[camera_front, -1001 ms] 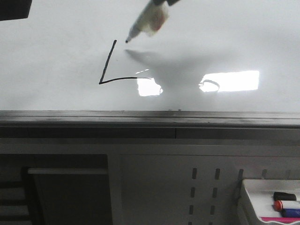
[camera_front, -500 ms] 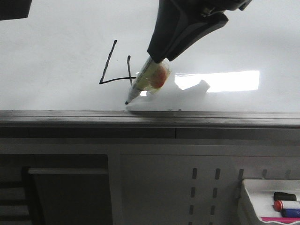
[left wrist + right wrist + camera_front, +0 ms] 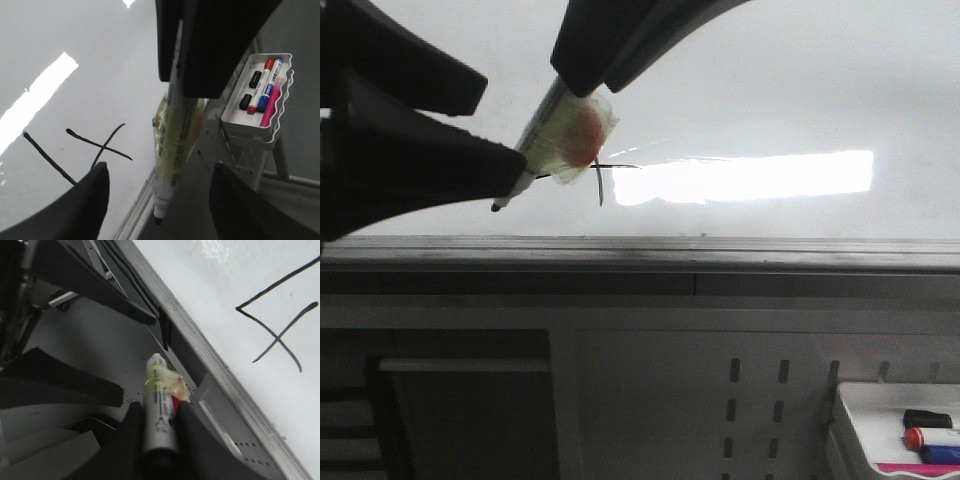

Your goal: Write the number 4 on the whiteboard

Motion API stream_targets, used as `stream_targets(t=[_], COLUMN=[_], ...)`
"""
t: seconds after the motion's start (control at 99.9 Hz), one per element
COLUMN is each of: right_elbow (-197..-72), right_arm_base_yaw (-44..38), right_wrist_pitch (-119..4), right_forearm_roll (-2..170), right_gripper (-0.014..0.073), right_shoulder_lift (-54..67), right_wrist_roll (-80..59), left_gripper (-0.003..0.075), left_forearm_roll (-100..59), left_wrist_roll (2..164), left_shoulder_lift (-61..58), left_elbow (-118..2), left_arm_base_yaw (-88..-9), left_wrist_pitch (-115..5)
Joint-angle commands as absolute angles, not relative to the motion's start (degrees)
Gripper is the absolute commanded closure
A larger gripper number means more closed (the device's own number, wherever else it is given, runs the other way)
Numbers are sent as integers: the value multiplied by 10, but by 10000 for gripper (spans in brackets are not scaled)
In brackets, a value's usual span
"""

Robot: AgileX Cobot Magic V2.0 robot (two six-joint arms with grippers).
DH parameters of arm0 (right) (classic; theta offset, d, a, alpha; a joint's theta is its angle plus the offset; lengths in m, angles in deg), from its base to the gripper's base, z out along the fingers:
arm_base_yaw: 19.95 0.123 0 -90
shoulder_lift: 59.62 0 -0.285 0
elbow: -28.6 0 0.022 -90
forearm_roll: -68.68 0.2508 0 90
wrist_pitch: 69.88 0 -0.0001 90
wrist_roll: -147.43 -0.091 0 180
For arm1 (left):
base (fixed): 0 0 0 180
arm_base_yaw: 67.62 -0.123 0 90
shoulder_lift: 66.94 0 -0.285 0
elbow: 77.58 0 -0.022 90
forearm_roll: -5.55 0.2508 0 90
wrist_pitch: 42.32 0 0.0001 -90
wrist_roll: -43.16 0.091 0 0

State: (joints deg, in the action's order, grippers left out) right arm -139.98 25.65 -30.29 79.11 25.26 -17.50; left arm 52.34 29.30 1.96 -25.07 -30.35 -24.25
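The whiteboard [image 3: 770, 90] fills the upper front view. The number 4 [image 3: 600, 185] is mostly hidden there behind the marker and grippers. It shows as black strokes in the left wrist view [image 3: 97, 145] and the right wrist view [image 3: 272, 327]. My right gripper [image 3: 582, 75] is shut on a taped marker [image 3: 545, 135], uncapped tip pointing down-left near the board's lower edge and away from the strokes. My left gripper [image 3: 500, 125] is open. Its fingers stand on either side of the marker [image 3: 175, 135] without touching it.
The board's grey metal lower edge [image 3: 640, 250] runs across the front view. A small white tray [image 3: 850, 410] with red, blue, black and pink markers stands at the lower right, also in the left wrist view [image 3: 250, 122]. A perforated panel sits below the board.
The vertical stroke was drawn across the bar, then my right gripper carried the marker left. My left gripper came in from the left, open, around the marker.
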Motion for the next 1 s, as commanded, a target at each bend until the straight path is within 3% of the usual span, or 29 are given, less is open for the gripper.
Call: stream_targets(t=[0.0,0.17,0.34,0.43,0.58,0.79,0.891,0.991], right_elbow=[-1417,-1417,-1417,-1417,-1417,-1417,-1417,-1417], right_arm_base_yaw=[261,266,266,266,266,266,266,263], right_wrist_pitch=[-325,-321,-318,-317,-316,-321,-345,-378], right_forearm_roll=[798,800,818,818,818,819,819,812], right_gripper=[658,658,658,658,658,648,513,246], right_shoulder_lift=[233,233,233,233,233,233,233,232], right_wrist_roll=[-166,-166,-166,-166,-166,-166,-166,-166], left_gripper=[311,330,428,516,743,741,741,741], left_forearm_roll=[507,507,507,507,503,503,481,407], left_wrist_roll=[287,287,287,287,287,287,285,285], left_shoulder_lift=[28,46,68,73,73,73,73,73], left_elbow=[-266,-269,-269,-269,-269,-269,-269,-269], left_arm_base_yaw=[-299,-299,-299,-299,-299,-299,-299,-300], left_wrist_pitch=[-209,-208,-198,-183,-181,-178,-177,-179])
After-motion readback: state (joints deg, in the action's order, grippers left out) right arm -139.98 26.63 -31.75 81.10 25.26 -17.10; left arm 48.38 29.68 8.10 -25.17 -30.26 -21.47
